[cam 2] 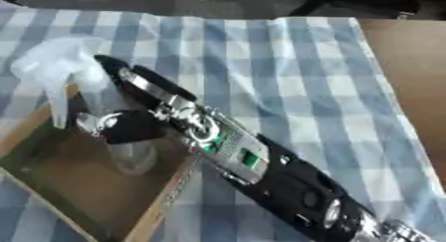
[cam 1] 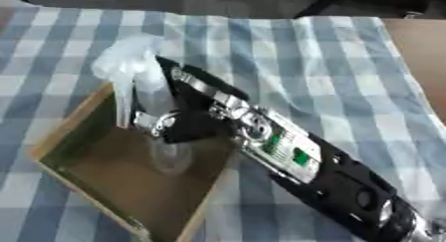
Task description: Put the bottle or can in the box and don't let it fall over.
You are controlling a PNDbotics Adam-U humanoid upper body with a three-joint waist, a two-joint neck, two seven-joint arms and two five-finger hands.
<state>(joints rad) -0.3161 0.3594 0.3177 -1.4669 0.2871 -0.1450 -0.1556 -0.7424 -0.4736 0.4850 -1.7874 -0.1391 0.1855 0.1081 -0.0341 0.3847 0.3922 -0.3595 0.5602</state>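
While seemingly upright inside the box (cam 1: 83, 117), spray bottle (cam 1: 144, 94) clasped by right hand (cam 1: 187, 121).

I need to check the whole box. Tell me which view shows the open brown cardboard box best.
The left eye view: the open brown cardboard box shows its left wall and near corner there. The right eye view cuts off its left side at the picture's edge.

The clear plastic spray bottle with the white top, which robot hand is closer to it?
Right. The right hand is wrapped around the clear plastic spray bottle over the cardboard box. The left hand shows in neither view.
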